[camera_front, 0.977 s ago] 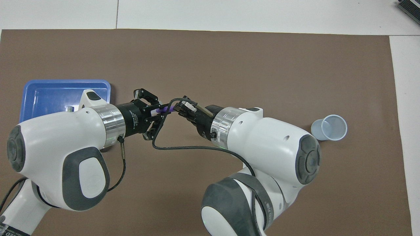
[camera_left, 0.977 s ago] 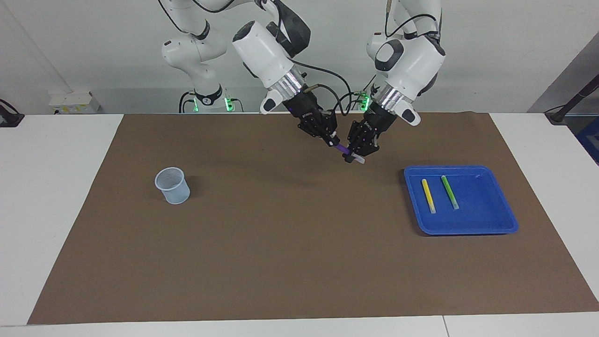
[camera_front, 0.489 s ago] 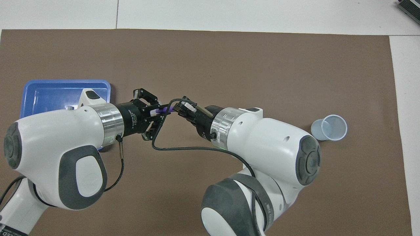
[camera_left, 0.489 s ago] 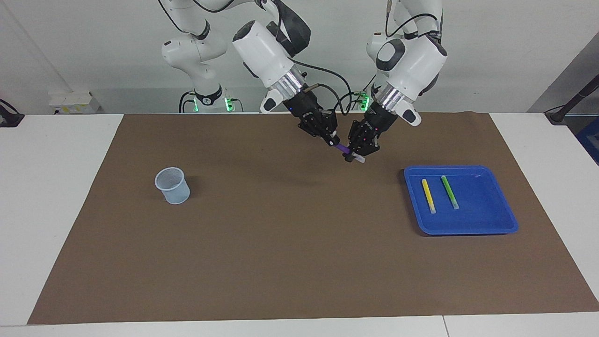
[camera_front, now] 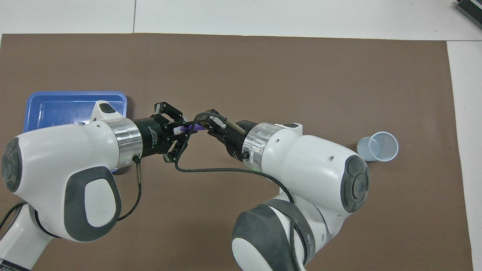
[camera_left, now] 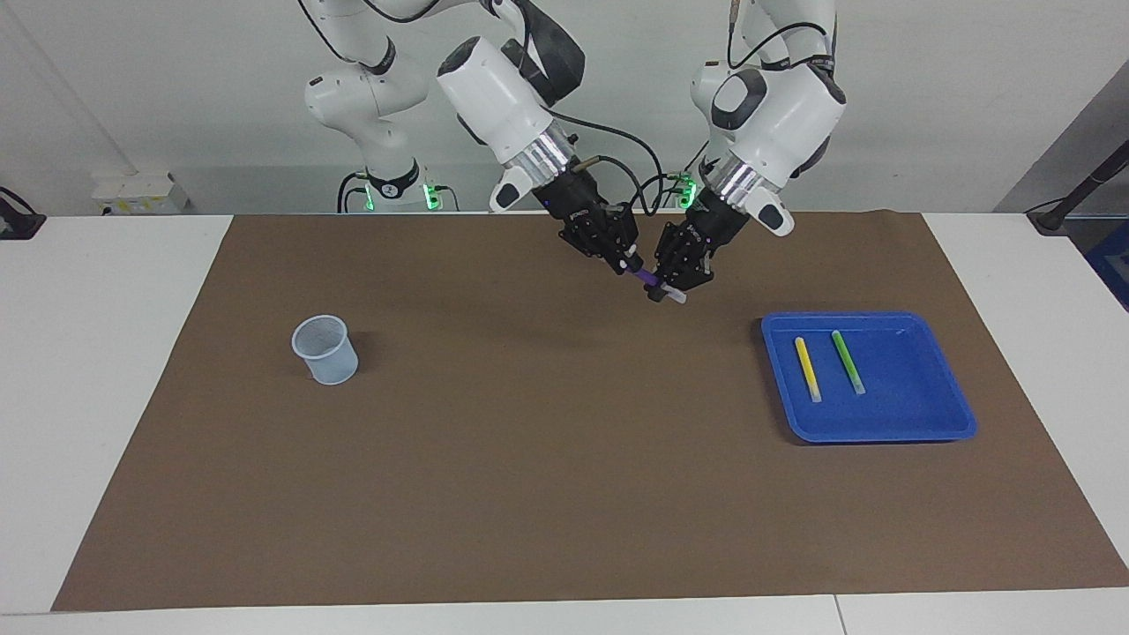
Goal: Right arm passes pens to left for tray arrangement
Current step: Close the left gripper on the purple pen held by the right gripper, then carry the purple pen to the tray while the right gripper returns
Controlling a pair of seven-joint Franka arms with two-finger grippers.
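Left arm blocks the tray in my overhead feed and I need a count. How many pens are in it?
Observer: Two, the yellow pen and the green pen, lying side by side in the tray.
Operator: And the third, resting on anything?
Observer: No. The purple pen is up in the air over the mat, with the left gripper shut on its pale end and the right gripper at the other end.

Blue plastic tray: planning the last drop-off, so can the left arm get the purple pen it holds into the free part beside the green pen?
Probably yes. The left gripper holds the thin purple marker pen above the mat. Nothing stands between it and the shallow blue plastic tray, whose space beside the green pen lies bare.
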